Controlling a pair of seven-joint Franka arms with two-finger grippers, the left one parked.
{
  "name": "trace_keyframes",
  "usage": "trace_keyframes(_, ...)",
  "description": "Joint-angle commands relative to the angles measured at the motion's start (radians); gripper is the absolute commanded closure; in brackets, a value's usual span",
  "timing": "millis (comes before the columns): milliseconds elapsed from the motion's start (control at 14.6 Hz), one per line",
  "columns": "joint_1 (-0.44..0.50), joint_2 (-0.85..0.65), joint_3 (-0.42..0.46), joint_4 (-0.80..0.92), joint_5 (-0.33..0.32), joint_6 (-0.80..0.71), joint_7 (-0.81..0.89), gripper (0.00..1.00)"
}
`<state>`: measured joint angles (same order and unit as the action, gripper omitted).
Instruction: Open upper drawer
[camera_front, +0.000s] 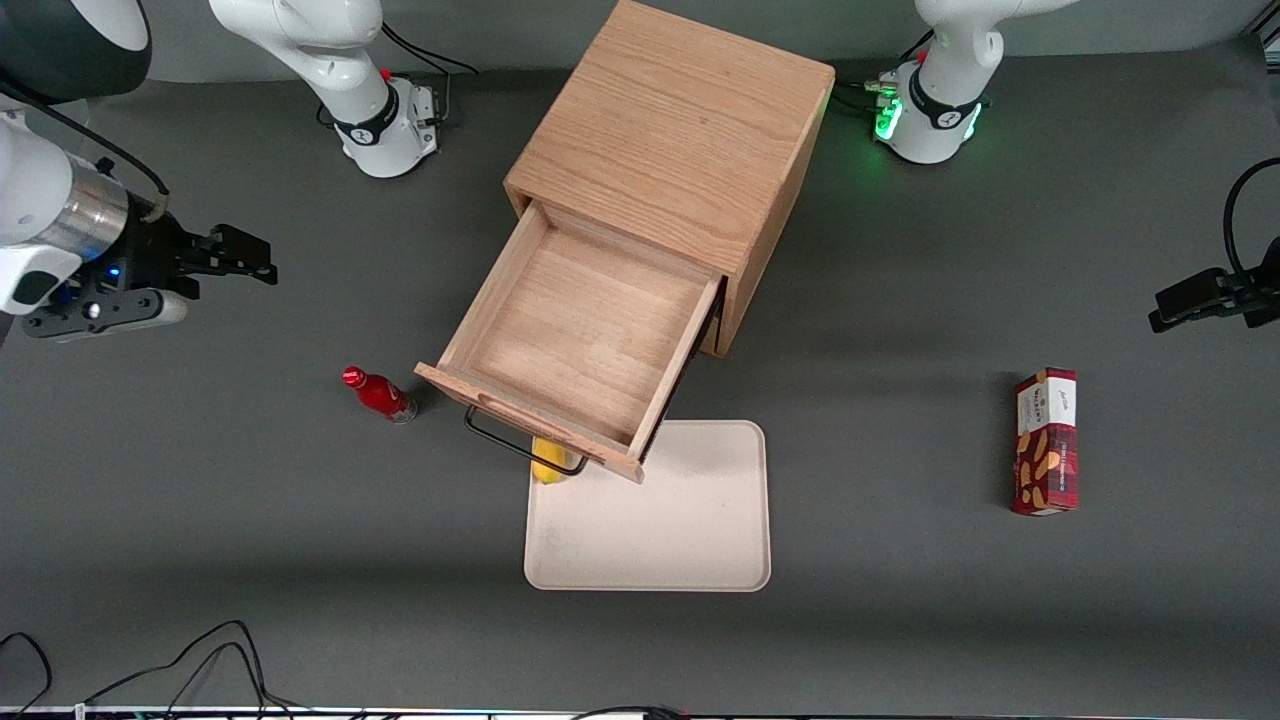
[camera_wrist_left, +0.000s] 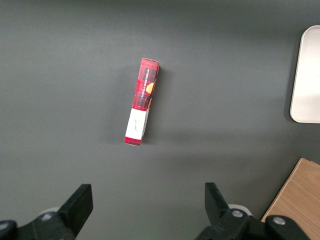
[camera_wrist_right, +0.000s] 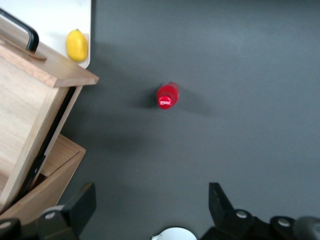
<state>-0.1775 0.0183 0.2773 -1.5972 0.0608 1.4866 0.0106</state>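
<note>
The upper drawer (camera_front: 585, 335) of the oak cabinet (camera_front: 680, 150) stands pulled far out, its light-wood inside bare. Its thin black wire handle (camera_front: 515, 440) hangs over the edge of the tray. In the right wrist view the drawer (camera_wrist_right: 30, 100) and its handle (camera_wrist_right: 22, 30) show from the side, with the lower drawer front beneath. My gripper (camera_front: 240, 258) hovers above the table toward the working arm's end, well away from the cabinet. It is open (camera_wrist_right: 150, 202), with only dark table between its fingers.
A red bottle (camera_front: 381, 394) stands upright beside the drawer front (camera_wrist_right: 167, 96). A yellow lemon (camera_front: 548, 465) lies on the beige tray (camera_front: 690, 530), partly under the handle. A red snack box (camera_front: 1046, 441) lies toward the parked arm's end. Cables run along the near edge.
</note>
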Motion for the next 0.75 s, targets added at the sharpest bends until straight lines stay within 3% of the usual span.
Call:
trace_keyframes(0,-0.022,-0.014,0.0,0.023,-0.006,-0.019,0.029,0.0)
trace_keyframes(205,-0.022,-0.011,0.003,0.04,-0.007,-0.02,0.061,0.0)
trace_keyframes(342,0.019,0.0,-0.018,0.031,-0.053,-0.034,0.051,0.0)
trace_keyframes(547,0.218,-0.008,-0.22,0.025,-0.079,-0.071,0.04,0.0)
trace_keyframes(684,0.257,-0.006,-0.26,0.028,-0.079,-0.077,0.012,0.0)
